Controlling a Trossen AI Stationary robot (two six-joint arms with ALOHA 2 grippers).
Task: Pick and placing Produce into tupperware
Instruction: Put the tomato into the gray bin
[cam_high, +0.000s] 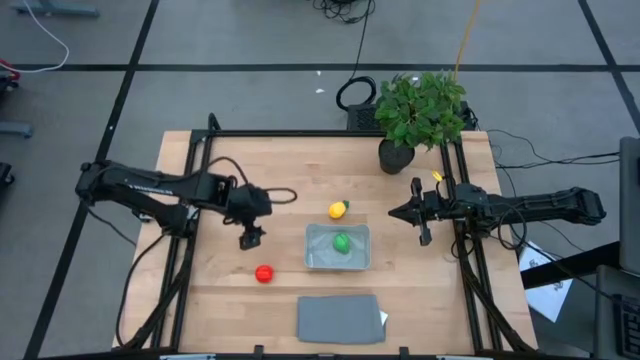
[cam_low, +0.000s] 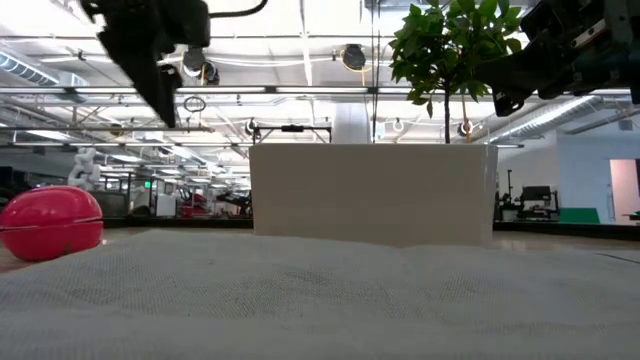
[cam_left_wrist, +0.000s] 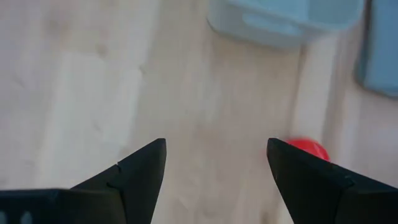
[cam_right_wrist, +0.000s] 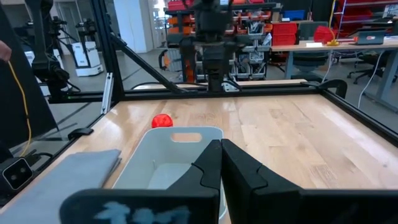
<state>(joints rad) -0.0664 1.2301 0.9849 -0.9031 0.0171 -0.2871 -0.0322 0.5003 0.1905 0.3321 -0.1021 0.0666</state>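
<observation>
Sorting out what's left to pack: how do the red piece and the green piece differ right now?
The green piece lies inside the tupperware; the red piece sits on the bare table, left of it. The red piece is nearest the open left gripper, which hovers beside it; the green piece has no gripper near. Both are small and round.
</observation>
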